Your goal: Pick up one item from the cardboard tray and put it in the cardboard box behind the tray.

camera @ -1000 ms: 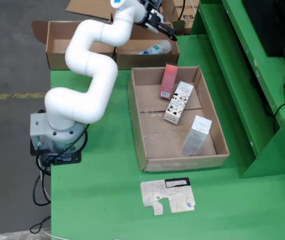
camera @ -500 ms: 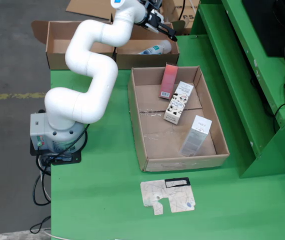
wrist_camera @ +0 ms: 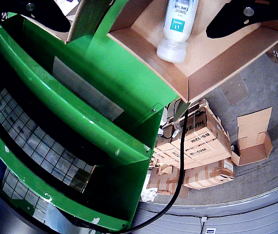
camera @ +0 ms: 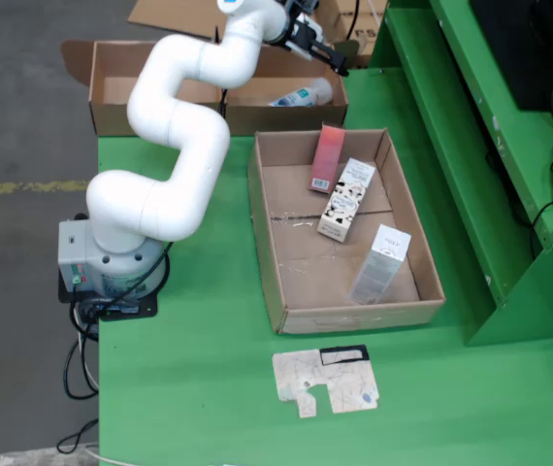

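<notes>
White arm [camera: 175, 126] reaching to the frame's top, fingers [wrist_camera: 236, 19] apart and empty above bottle [wrist_camera: 179, 27] lying in box [camera: 286, 102], three cartons in tray [camera: 276, 243] mid-frame

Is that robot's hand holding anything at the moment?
No. The hand is open and empty above the cardboard box; the white bottle lies loose inside the box, between the spread fingers without touching them.

So the whole setup sits on a green table [camera: 189, 388]. Directly on it there's an open shallow cardboard tray [camera: 281, 282], and just in front of that a flat scrap of marbled cardboard with cut-out notches [camera: 325, 381]. Two brown cardboard boxes [camera: 112, 87] sit along the back edge.
</notes>
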Available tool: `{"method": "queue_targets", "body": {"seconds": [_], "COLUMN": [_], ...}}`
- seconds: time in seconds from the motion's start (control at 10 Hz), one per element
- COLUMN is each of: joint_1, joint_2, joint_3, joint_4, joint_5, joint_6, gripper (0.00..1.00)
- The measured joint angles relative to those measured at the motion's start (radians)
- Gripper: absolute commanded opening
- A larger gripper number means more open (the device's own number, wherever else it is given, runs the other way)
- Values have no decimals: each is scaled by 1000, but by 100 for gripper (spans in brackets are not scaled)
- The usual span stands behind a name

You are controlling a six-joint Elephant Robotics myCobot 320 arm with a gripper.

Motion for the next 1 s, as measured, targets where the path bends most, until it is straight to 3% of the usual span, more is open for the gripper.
{"method": "queue_targets", "body": {"seconds": [1.0], "joint_1": [-3], "joint_2": [38], "joint_3": [1], "joint_4": [0], "joint_5": [0], "joint_6": [0], "gripper": [100]}}
